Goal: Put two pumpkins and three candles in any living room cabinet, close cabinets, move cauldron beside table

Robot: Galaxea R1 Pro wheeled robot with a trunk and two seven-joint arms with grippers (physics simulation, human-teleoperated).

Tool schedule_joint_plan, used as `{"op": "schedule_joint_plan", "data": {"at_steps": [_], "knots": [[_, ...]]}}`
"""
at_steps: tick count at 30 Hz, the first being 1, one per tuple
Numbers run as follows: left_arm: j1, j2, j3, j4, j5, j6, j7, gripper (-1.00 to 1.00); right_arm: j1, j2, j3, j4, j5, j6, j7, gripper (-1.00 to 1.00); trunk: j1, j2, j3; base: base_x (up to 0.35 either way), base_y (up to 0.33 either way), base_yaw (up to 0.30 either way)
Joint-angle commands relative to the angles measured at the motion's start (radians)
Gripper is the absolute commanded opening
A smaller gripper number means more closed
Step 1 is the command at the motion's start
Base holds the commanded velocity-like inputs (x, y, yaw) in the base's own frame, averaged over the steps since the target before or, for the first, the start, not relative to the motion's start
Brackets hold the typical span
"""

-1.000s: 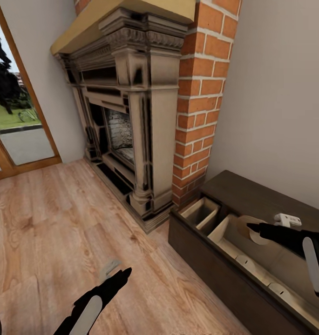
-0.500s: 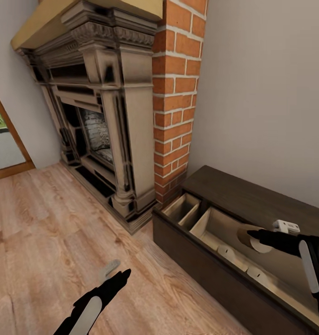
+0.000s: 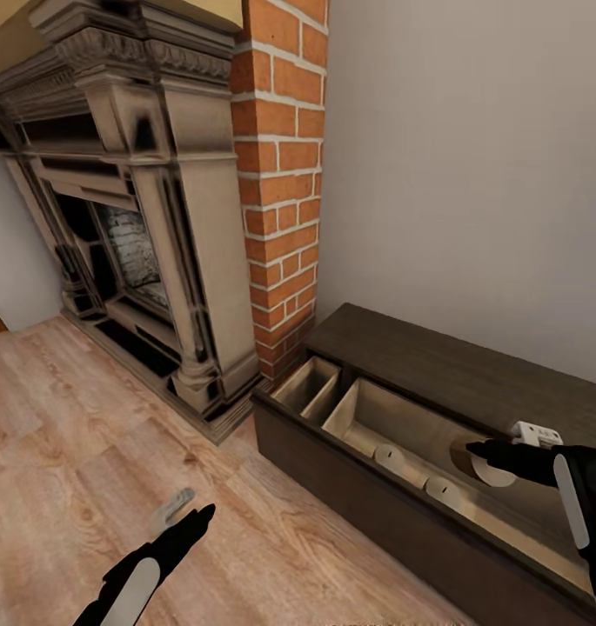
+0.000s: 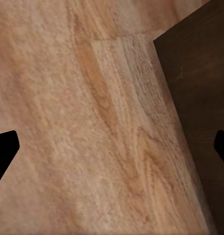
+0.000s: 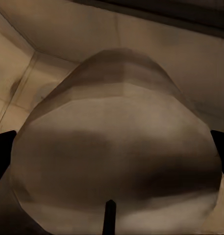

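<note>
Candle [image 3: 480, 459], pale and wicked, sits between your right gripper's [image 3: 477, 449] spread fingers over the open cabinet [image 3: 358, 487] at 4 o'clock; release it. Left gripper [image 3: 197, 519] spread, empty. Closing remains.

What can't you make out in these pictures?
- Head view: the cabinet's far end is cut off by the picture's edge.
- Head view: the right pincer covers part of the candle.
- Left wrist view: the left pincer's fingertips are cut off at the edges.
</note>
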Motion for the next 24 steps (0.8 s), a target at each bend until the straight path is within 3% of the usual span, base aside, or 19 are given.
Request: {"op": "schedule_joint_plan", "data": {"at_steps": [1,10,16,24], "knots": [[0.0,0.002,0.0,-0.002,0.009,0.0,0.009,1.0,-0.001,0.0,-0.001,0.001,-0.005,0.005,-0.002,-1.0,0.0,0.0,-0.001,0.0,0.0,-0.272],[0.003,0.005,0.008,0.004,0.007,0.0,0.011,1.0,-0.001,0.0,-0.001,0.021,-0.001,0.005,-0.01,-1.0,0.0,0.0,-0.005,0.0,0.0,-0.272],[0.003,0.005,0.008,0.007,0.006,0.0,0.011,1.0,-0.007,0.001,-0.003,0.094,-0.002,0.005,-0.097,-1.0,0.0,0.0,-0.005,0.0,0.0,-0.272],[0.005,0.007,0.014,0.014,0.006,0.006,0.016,1.0,-0.008,0.002,-0.003,0.124,-0.004,0.005,-0.117,-1.0,0.0,0.0,-0.005,0.0,0.0,-0.219]]}}
